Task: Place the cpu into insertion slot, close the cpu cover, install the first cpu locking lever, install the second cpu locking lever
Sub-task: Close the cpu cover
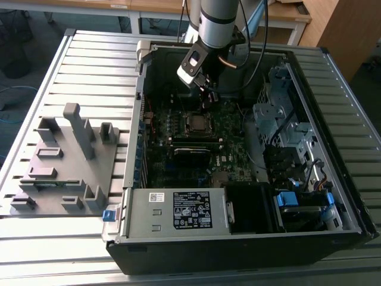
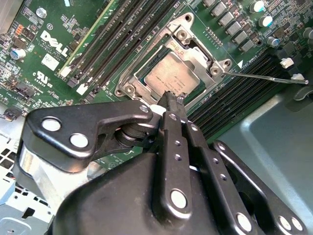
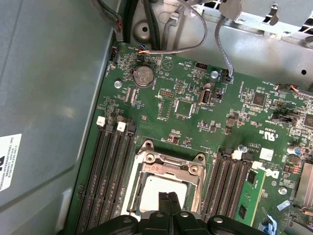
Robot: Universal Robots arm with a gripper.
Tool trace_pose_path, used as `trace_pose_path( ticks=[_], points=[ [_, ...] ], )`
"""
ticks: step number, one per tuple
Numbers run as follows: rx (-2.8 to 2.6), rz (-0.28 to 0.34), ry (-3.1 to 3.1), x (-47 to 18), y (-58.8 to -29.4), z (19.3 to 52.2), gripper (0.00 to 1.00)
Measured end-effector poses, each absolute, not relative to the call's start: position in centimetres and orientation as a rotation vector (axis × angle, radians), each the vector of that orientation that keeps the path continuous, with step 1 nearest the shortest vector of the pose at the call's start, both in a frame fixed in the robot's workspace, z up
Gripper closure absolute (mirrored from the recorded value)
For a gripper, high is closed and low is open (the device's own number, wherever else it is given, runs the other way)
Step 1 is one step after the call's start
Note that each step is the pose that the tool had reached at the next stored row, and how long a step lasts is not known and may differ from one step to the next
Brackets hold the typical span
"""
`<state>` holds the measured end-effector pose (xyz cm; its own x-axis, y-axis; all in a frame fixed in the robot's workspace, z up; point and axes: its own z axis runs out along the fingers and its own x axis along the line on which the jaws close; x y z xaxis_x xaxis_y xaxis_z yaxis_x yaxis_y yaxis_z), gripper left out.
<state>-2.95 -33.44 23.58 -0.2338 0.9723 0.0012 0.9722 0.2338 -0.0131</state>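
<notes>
A robotics lab or workshop: an open computer case (image 1: 238,253) lies on a slatted metal bench (image 1: 95,65), a robot arm (image 1: 217,21) above it, a grey parts fixture (image 1: 65,161) beside it, wooden desks (image 1: 284,13) behind it

cpu (image 2: 166,76) partly behind hand (image 2: 172,99)

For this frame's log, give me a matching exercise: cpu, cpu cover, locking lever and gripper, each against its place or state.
1. cpu
2. cpu cover
3. locking lever
4. gripper

A. thin rod reaching out over the black memory slots
B. fingers together, tip just above the chip
C. grey square showing through the frame's window
D. silvery frame lying around the chip

Pairs: 1-C, 2-D, 3-A, 4-B
</notes>
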Motion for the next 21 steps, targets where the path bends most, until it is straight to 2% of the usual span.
trace_pose_path(
  ticks=[21],
  points=[
    [-1.920,0.015,-2.475,-2.95,-33.44,23.58,0.90]
  ],
)
